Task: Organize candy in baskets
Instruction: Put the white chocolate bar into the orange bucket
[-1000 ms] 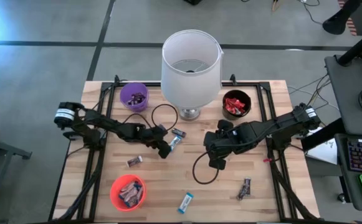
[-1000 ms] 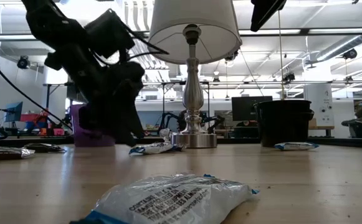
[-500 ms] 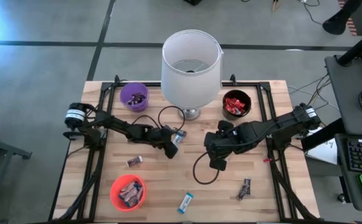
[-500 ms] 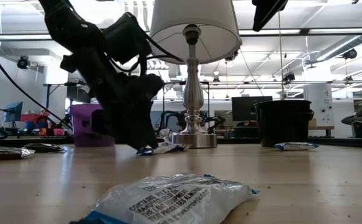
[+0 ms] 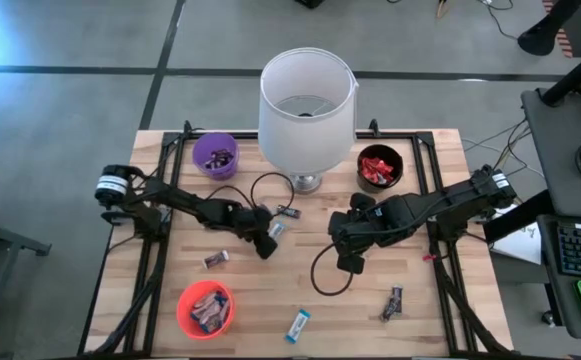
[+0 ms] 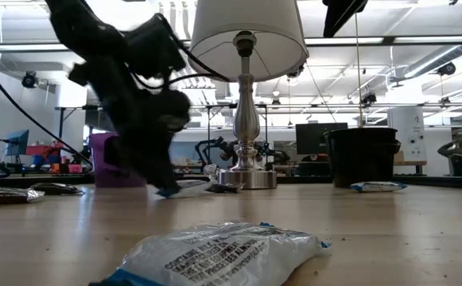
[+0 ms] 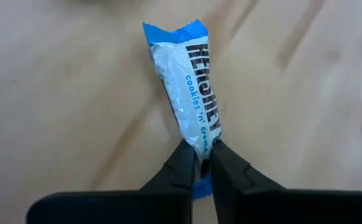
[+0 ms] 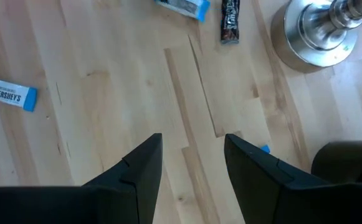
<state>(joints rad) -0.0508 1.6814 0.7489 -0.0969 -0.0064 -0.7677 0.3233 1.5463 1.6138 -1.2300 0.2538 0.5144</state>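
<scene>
On the wooden surface (image 5: 430,300) stand three small bowls. The purple basket (image 5: 214,155), at the far left beside the lamp (image 5: 307,108), holds a few dark-wrapped bars. The black basket (image 5: 379,166), on the lamp's other side, holds red-wrapped candy. The orange basket (image 5: 205,308), at the near left, holds several dark and light-wrapped bars.

The left tool (image 5: 268,237) is at mid-surface, just in front of the lamp base, clenched on one end of a blue-and-white bar (image 7: 190,93); in the left wrist view its two fingers (image 7: 179,167) pinch the wrapper's end, and the bar's long axis runs straight away from the fingers, the free blue crimped end pointing forward. From above, the bar angles toward the lamp base.

A dark bar (image 5: 289,212) lies just beyond it, near the lamp base. The right tool (image 5: 348,257) hovers right of centre, fingers spread, holding nothing.

Loose on the surface lie another blue-and-white bar (image 5: 298,324) at the near edge, a dark bar (image 5: 393,302) at the near right, and a dark bar (image 5: 216,259) between the left arm and the orange basket.
</scene>
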